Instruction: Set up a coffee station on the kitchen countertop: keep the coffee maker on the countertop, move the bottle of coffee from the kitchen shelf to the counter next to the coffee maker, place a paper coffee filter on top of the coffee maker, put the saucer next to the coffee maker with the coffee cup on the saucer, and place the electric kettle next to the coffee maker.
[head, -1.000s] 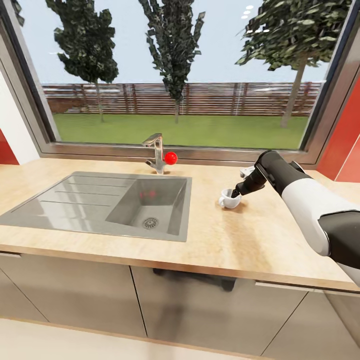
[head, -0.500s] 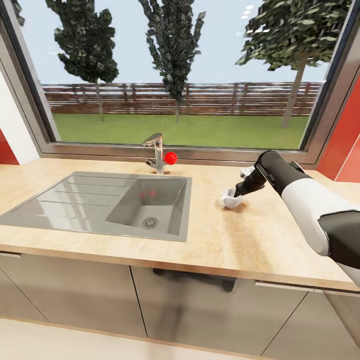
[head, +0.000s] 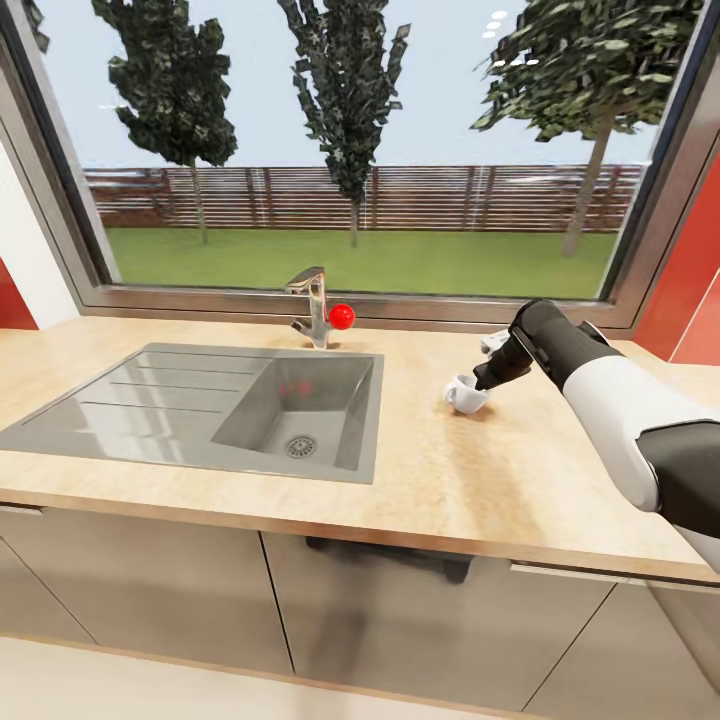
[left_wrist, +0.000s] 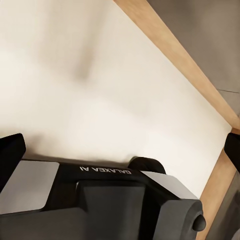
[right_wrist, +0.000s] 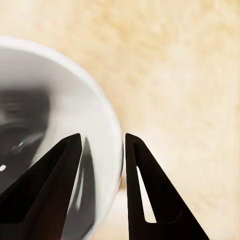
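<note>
Apparently light, stiff and slick, the coffee cup sits tilted on the table right of the sink, the right pincer closed on its rim, a sensible hold.

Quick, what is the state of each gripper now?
Left gripper: open, holding nothing.
Right gripper: closed on the rim of the coffee cup.

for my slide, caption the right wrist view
Right pincer straddling the rim of the white cup, one finger inside, one outside, above the countertop.
</note>
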